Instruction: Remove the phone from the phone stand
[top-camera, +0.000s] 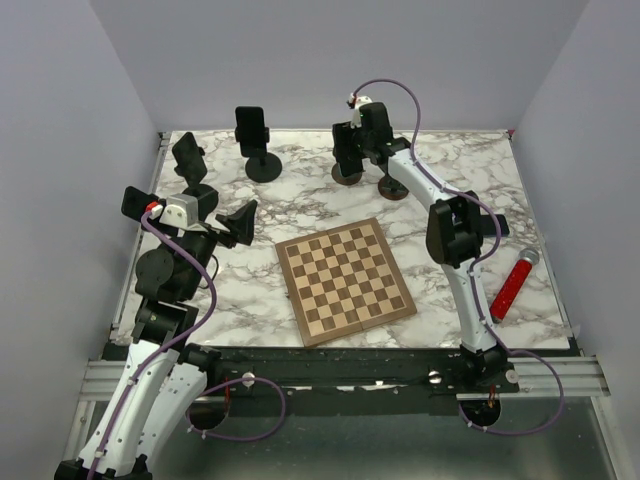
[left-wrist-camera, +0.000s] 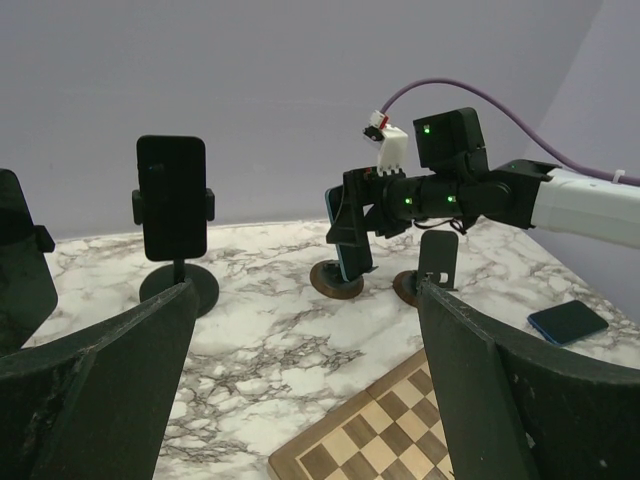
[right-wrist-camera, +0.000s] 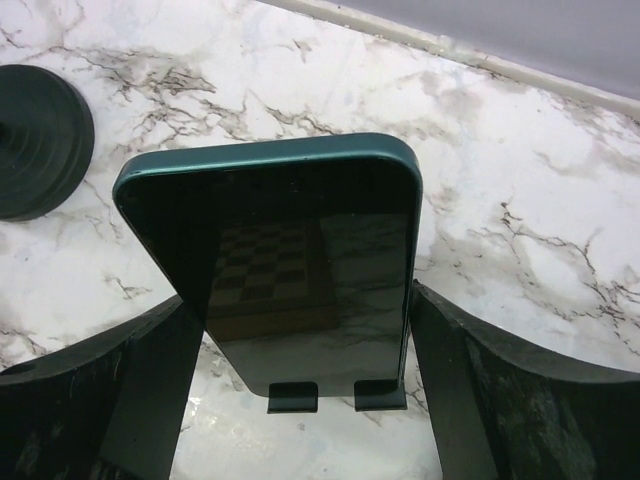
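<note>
A dark phone in a teal case (right-wrist-camera: 300, 250) leans on a phone stand, its bottom edge resting on the stand's two tabs (right-wrist-camera: 292, 397). My right gripper (right-wrist-camera: 305, 310) is at the back of the table (top-camera: 350, 148), with a finger pressed against each long edge of the phone. In the left wrist view the phone (left-wrist-camera: 350, 240) sits tilted above the stand's round brown base (left-wrist-camera: 337, 279). My left gripper (left-wrist-camera: 305, 300) is open and empty, held over the left side of the table (top-camera: 240, 222), facing the stands.
A chessboard (top-camera: 345, 280) lies mid-table. Two more phones stand on black stands at the back left (top-camera: 252, 130) and far left (top-camera: 188, 158). An empty brown-based stand (top-camera: 392, 187) is beside my right gripper. A blue phone (left-wrist-camera: 568, 322) lies flat. A red cylinder (top-camera: 513, 284) lies at right.
</note>
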